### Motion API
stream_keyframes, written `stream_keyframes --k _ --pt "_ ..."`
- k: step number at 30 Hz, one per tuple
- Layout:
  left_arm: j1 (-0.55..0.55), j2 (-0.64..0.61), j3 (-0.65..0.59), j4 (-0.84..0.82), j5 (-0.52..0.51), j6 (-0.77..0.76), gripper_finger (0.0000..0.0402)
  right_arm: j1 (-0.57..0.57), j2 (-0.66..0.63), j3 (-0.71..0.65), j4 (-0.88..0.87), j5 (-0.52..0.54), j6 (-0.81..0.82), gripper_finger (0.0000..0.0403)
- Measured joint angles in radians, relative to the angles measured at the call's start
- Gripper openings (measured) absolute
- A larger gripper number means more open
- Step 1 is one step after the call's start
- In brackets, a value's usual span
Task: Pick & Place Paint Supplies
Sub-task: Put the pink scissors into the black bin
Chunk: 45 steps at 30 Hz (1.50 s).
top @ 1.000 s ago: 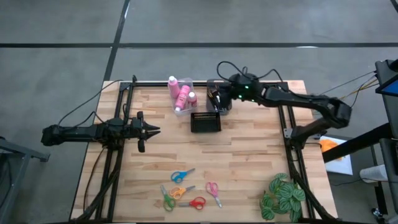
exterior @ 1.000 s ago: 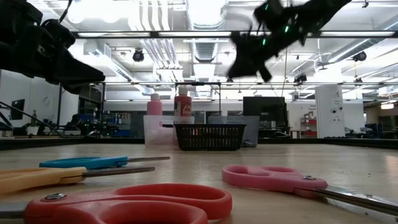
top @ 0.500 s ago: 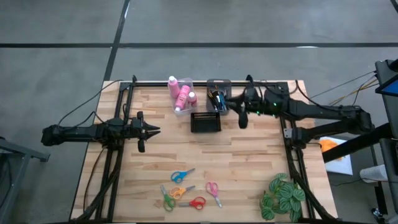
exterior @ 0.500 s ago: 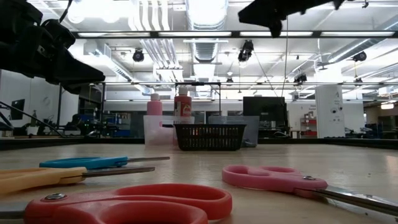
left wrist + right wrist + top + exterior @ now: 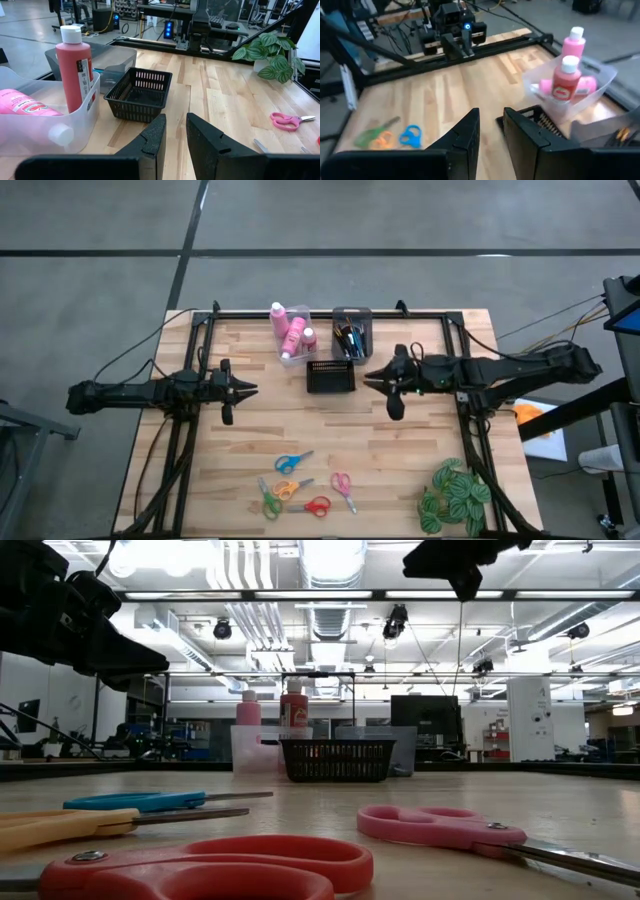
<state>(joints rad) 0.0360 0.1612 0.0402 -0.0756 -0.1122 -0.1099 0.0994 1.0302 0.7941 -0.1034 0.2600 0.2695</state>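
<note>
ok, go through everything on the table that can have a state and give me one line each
Pink bottles with white caps: in the clear bin, two upright, one lying.
Black mesh basket: looks empty.
Dark bin of paintbrushes: filled.
Coloured-handled scissors: five, flat, loose.
Left hand: slightly open, empty.
Right hand: slightly open, empty.

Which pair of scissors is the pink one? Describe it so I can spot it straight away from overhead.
Start at the green leafy plant on the wooden table's near right corner, then look left to the cluster of small scissors. The pink-handled scissors lie nearest the plant, a little apart from the cluster's right side; the others have blue, orange, green or red handles.
</note>
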Motion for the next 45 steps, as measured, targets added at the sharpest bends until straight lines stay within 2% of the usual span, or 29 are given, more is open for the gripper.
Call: stream_keyframes --k 5,10,17,26,35,45 --pt "0.0 0.0 0.0 0.0 0.0 0.0 0.0079 0.051 0.059 0.104 -0.164 0.006 0.103 0.0086" --pt "0.0 0.0 0.0 0.0 0.0 0.0 0.0079 0.098 0.176 0.271 -0.391 0.006 0.196 0.0086" --pt "0.0 0.0 0.0 0.0 0.0 0.0 0.0079 0.155 0.423 0.549 -0.682 -0.036 0.423 0.0086" --pt "0.0 0.0 0.0 0.0 0.0 0.0 0.0079 0.24 0.759 0.845 -0.906 -0.108 0.725 0.0087" --pt "0.0 0.0 0.0 0.0 0.0 0.0 0.0079 0.323 0.966 0.951 -0.941 -0.167 0.956 0.0087" --pt "0.0 0.0 0.0 0.0 0.0 0.0 0.0079 0.374 1.037 0.951 -0.938 -0.182 1.075 0.0095"
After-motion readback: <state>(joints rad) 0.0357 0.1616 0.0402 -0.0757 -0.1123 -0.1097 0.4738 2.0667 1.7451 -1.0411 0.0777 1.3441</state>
